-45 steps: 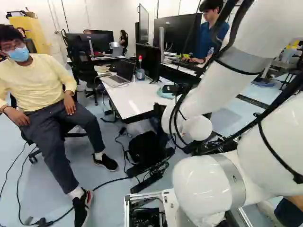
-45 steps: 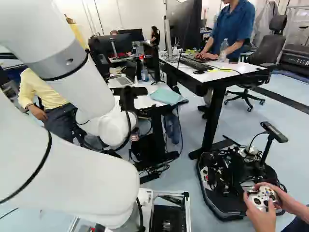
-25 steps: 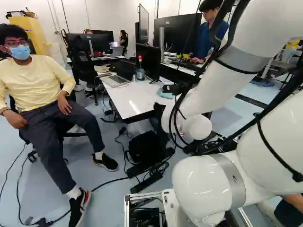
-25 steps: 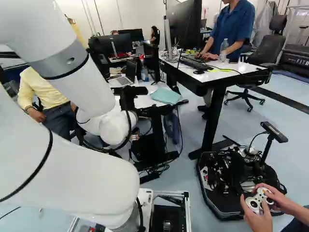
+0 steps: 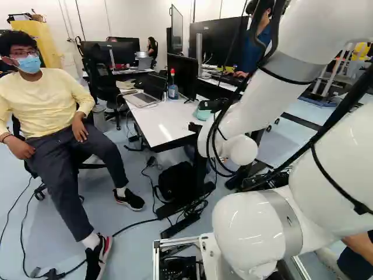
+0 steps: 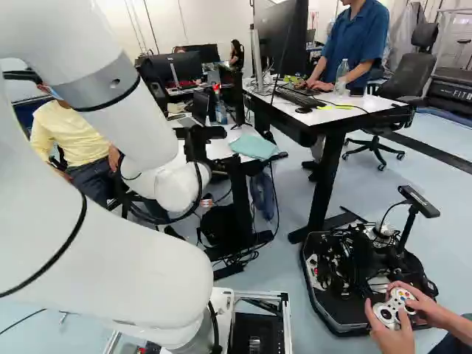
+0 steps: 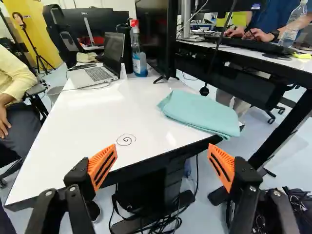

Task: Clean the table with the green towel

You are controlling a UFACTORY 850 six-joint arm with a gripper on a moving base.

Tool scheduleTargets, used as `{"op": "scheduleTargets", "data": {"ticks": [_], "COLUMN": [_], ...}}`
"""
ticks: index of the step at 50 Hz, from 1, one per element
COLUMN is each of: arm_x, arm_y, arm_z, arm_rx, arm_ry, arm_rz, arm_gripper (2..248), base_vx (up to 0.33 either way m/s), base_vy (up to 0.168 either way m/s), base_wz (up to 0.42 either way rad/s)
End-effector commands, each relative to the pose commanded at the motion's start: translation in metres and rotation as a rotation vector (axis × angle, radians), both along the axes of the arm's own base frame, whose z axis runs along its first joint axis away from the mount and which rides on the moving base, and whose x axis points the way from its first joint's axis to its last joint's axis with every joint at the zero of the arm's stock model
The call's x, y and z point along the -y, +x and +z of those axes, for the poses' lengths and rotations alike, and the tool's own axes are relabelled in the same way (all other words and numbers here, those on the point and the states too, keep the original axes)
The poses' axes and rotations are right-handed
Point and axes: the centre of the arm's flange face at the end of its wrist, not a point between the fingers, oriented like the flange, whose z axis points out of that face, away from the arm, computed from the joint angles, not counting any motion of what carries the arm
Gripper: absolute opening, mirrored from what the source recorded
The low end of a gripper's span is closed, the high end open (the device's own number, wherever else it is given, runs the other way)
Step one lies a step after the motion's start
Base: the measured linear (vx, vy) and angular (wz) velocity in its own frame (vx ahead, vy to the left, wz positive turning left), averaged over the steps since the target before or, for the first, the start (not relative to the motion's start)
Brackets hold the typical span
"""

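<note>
The green towel (image 7: 200, 113) lies folded on the white table (image 7: 97, 117), out by the corner on my right, with one end at the very edge or slightly over it. From the gripper (image 7: 162, 161) it's ahead and off toward the right finger, not squarely between the two. Its long axis slants from back near the monitor stand (image 7: 166, 77) out to that corner, nearer across my line of approach than along it.

That slant is what the reach turns on. My fingers stand wide apart with nothing between them, spread in much the same direction as the cloth's length — closing like that, I'd judge, would bunch it end to end. I'd bring the arm (image 6: 110, 258) forward and to the right, then turn the wrist so the pads come in across the narrower way. Pressing too near the corner could push the towel off.

The spiral scribble (image 7: 126, 140) sits nearer me than the towel, to its left, and looks like what wants wiping. Farther back are the spray bottle (image 7: 139, 61) and the laptop (image 7: 99, 69) — both worth steering clear of once the strokes begin. I'd call this the approach, with the pick-up and all the wiping left to do.
</note>
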Motion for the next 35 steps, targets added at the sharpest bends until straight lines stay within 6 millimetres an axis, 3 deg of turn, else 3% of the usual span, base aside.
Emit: {"op": "scheduleTargets", "data": {"ticks": [35], "arm_x": [0.006], "arm_y": [0.031], "arm_z": [0.033], "arm_rx": [0.062], "arm_ry": [-0.001], "arm_rz": [-0.017], "arm_gripper": [247], "base_vx": [0.0], "base_vy": [0.0], "base_wz": [0.0]}}
